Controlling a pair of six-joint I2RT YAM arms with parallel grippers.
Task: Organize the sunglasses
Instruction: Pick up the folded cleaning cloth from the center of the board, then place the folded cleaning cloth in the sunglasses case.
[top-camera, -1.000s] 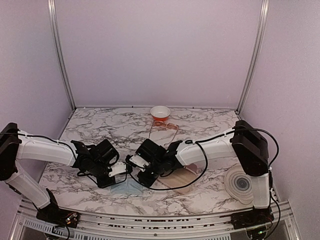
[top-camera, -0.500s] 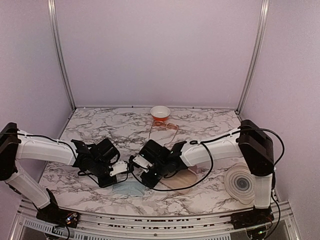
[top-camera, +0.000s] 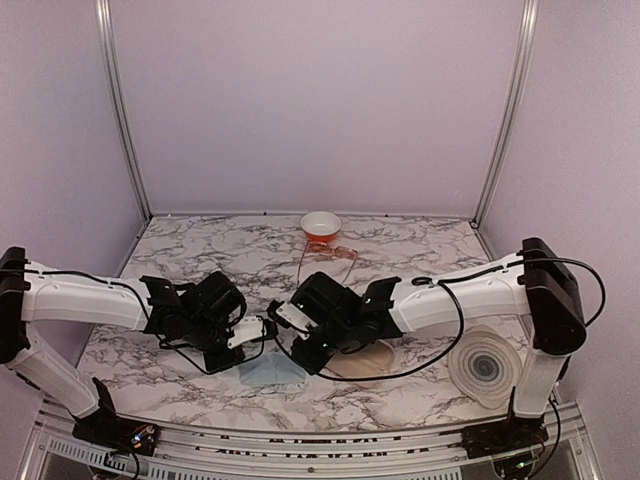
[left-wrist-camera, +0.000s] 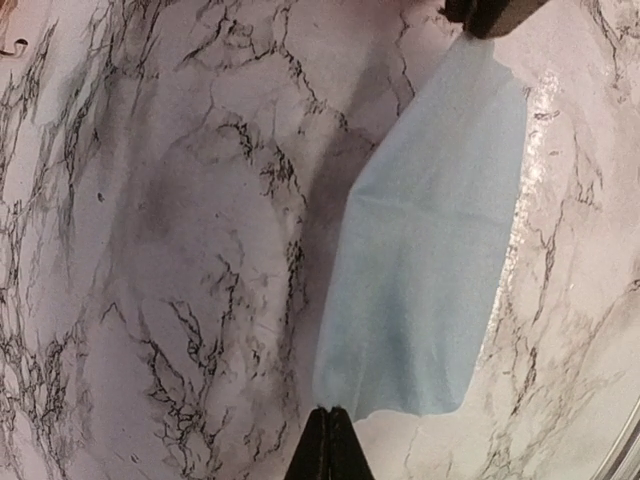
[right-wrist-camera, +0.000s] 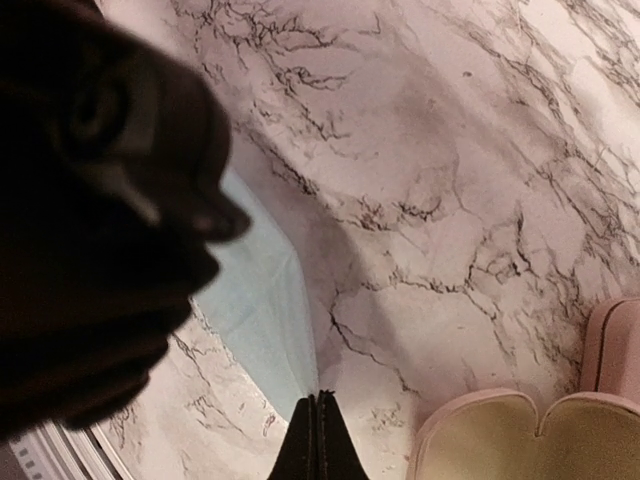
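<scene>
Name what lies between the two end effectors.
The light blue cloth, held by left end effector and right end effector, seen in the left wrist view.

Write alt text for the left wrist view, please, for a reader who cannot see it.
A light blue cloth stretches between the shut left gripper at bottom and the right gripper at top right, over a white, black-veined marble table.

The marbled table (top-camera: 200, 260) is carrying an orange bowl (top-camera: 320, 226) at the back, sunglasses (top-camera: 343, 251) just beside it, an open pink case (top-camera: 362, 360) and a pale round disc (top-camera: 484, 368).
</scene>
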